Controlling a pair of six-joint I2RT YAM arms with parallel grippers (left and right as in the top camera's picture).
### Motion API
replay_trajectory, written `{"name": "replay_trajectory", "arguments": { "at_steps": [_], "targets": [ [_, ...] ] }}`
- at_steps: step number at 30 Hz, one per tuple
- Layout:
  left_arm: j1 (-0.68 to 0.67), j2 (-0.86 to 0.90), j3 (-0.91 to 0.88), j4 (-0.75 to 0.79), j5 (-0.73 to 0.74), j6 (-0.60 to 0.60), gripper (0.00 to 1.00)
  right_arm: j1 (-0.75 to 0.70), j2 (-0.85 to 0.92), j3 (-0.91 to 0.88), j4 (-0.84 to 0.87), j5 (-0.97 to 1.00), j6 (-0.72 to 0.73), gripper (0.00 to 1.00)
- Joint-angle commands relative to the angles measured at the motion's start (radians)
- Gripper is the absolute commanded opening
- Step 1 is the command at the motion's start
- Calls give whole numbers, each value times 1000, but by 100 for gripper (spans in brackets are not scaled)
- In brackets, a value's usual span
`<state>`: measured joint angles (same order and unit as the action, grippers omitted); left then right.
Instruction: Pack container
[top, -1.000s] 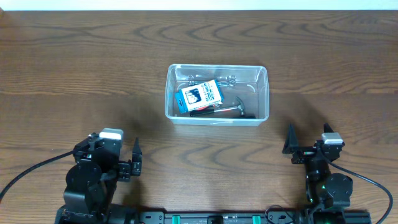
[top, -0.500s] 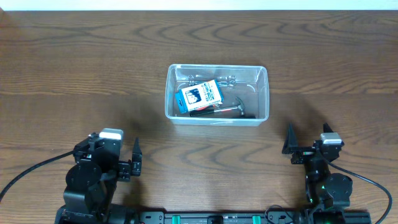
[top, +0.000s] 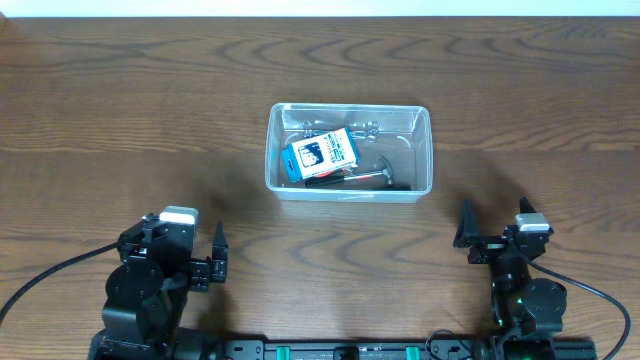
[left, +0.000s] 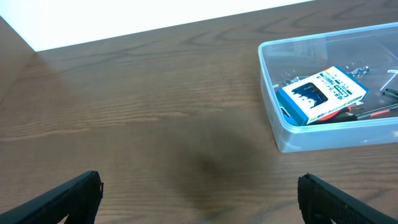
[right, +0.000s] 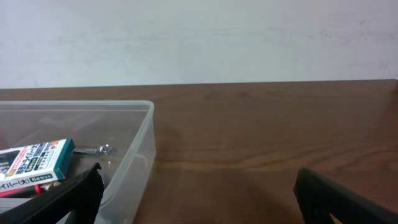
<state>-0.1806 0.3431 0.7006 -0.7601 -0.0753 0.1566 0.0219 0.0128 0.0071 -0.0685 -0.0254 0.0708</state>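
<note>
The dark wood-grain table (top: 120, 120) bears the clear container (top: 345, 193) near its middle.

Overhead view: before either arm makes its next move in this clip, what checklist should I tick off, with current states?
1. Left claw open, holding nothing: ok.
2. Right claw open, holding nothing: ok.
3. Clear rectangular plastic tub upright, uncovered, apart from both claws: ok.
4. Blue-and-white printed box inside the tub, lying over small hand tools: ok.
5. Lid ready for closing the tub: cannot tell, none in view.
</note>
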Motion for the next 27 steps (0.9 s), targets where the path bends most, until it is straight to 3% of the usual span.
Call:
{"name": "replay_trajectory", "arguments": {
  "at_steps": [1, 8, 11, 14, 17, 23, 27],
  "targets": [
    [-2, -13, 2, -14, -7, -6, 98, 10, -8, -2, -6, 13, -13, 99],
    [2, -235, -16, -148, 180, -24, 98, 10, -8, -2, -6, 13, -13, 99],
    [3, -336, -67, -137, 178, -24, 98, 10, -8, -2, -6, 14, -13, 99],
    [19, -329, -129, -81, 169, -24, 98, 10, -8, -2, -6, 14, -13, 99],
    [32, -337, -227, 82, 168, -23, 98, 10, -8, -2, -6, 14, -13, 99],
    [61, -341, -478, 558, 105, -21, 98, 10, -8, -2, -6, 14, -13, 99],
    [66, -341, -587, 735, 63, -21, 98, 10, -8, -2, -6, 14, -13, 99]
  ]
}}
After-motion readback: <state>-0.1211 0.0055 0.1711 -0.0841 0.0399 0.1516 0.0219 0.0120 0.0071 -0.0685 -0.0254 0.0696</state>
